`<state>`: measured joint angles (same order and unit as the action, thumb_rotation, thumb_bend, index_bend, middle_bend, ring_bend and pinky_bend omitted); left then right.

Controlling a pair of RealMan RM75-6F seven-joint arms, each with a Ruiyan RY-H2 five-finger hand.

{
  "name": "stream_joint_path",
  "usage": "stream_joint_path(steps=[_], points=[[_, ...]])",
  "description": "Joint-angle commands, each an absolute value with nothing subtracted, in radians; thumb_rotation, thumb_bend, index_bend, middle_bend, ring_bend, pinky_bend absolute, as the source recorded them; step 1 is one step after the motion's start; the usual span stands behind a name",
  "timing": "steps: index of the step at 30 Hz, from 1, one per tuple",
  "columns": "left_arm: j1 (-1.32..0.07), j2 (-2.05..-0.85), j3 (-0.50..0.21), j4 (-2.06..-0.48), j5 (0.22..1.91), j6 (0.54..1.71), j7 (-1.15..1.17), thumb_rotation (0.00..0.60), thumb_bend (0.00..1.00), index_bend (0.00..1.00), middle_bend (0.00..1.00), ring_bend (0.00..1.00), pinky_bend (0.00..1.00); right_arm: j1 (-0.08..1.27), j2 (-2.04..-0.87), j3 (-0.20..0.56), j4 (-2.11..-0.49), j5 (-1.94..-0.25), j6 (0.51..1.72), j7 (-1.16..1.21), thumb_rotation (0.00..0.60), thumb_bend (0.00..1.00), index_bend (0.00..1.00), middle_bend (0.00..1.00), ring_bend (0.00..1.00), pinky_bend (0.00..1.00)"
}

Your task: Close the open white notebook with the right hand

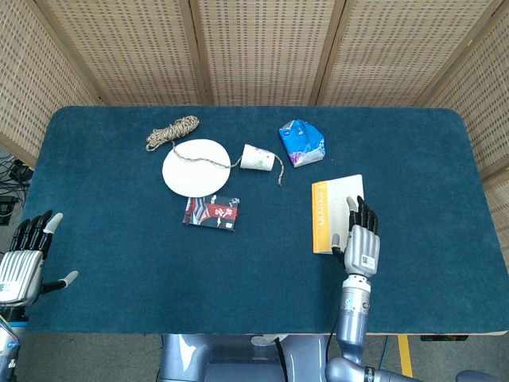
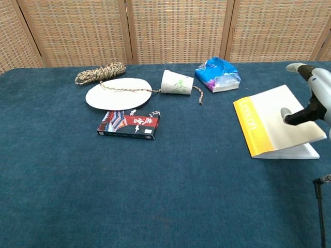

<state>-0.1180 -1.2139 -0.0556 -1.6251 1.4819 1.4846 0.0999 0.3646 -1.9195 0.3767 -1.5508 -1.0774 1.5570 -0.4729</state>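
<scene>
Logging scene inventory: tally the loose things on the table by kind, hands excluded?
notebook: 1
paper cup: 1
white plate: 1
rope: 1
blue packet: 1
red box: 1
Total: 6

Even, bright indoor light; both views sharp.

Soft overhead lighting leaves only faint shadows on the blue surface point(image 1: 119, 239); the white plate point(image 1: 193, 166) at ten o'clock looks nearly blown out, and the chest view bows slightly towards its edges.
</scene>
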Motion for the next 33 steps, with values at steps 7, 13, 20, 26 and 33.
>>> stream_joint_path(steps=[7,13,20,26,33], points=[[-0.118,-1.214,-0.055,-1.625,1.482,1.482,0.102,0.6,0.07,0.0,0.0,0.0,0.0,0.361,-1.86,0.354,-1.561,-1.107,1.522,-0.458,0.6,0.53,0.0,0.0,0.0,0.0],[-0.119,-1.214,-0.056,-1.615,1.473,1.476,0.107,0.6,0.07,0.0,0.0,0.0,0.0,0.355,-1.668,0.217,-1.577,-1.205,1.378,-0.453,0.6,0.33,0.0,0.0,0.0,0.0],[-0.12,-1.215,-0.056,-1.609,1.462,1.468,0.134,0.6,0.07,0.0,0.0,0.0,0.0,0.313,-1.524,0.082,-1.472,-1.349,1.38,-0.444,0.6,0.21,0.0,0.0,0.0,0.0],[-0.117,-1.218,-0.055,-1.614,1.452,1.471,0.188,0.6,0.07,0.0,0.0,0.0,0.0,0.259,-1.436,0.034,-1.416,-1.398,1.416,-0.373,0.6,0.19,0.0,0.0,0.0,0.0],[-0.111,-1.227,-0.057,-1.611,1.447,1.484,0.223,0.6,0.07,0.0,0.0,0.0,0.0,0.227,-1.396,0.021,-1.418,-1.436,1.447,-0.308,0.6,0.19,0.0,0.0,0.0,0.0]])
